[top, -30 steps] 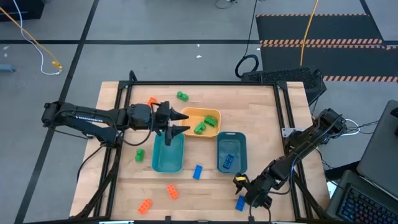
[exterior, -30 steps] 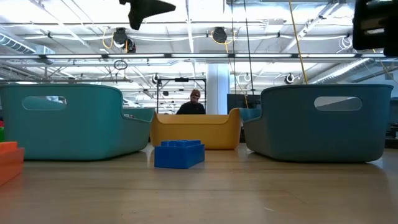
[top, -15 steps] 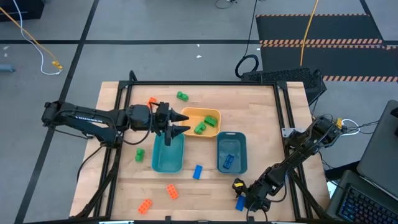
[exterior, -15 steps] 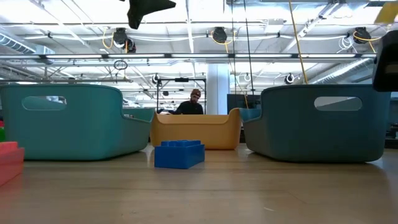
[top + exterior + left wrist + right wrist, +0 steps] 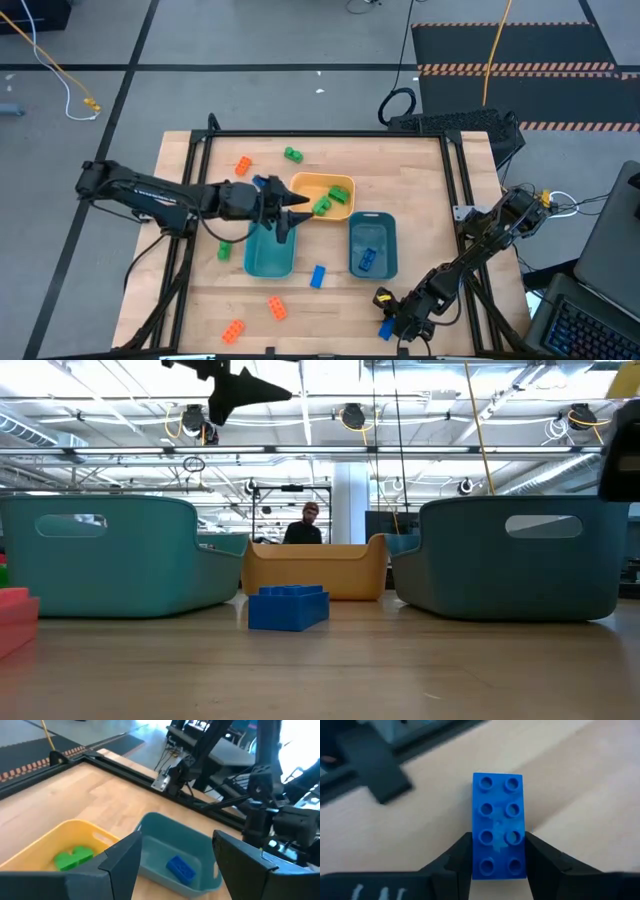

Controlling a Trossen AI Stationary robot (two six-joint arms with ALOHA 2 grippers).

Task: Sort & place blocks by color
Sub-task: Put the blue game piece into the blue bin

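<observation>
Our right gripper pinches the blue brick across its long sides: light, rigid, slick plastic. Our left gripper hangs open, empty.

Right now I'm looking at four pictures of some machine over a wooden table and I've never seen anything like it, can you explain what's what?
It is a robot with two dark arms, sorting toy bricks by colour. One picture looks down from above, one looks level across the table top, and two come from cameras on the wrists. The left gripper hangs open and empty above the bins. The right gripper, at the table's near edge, has its fingers on both sides of a blue brick lying on the wood. On the table are two teal bins, a yellow bin with green bricks, and loose orange, green and blue bricks.
</observation>
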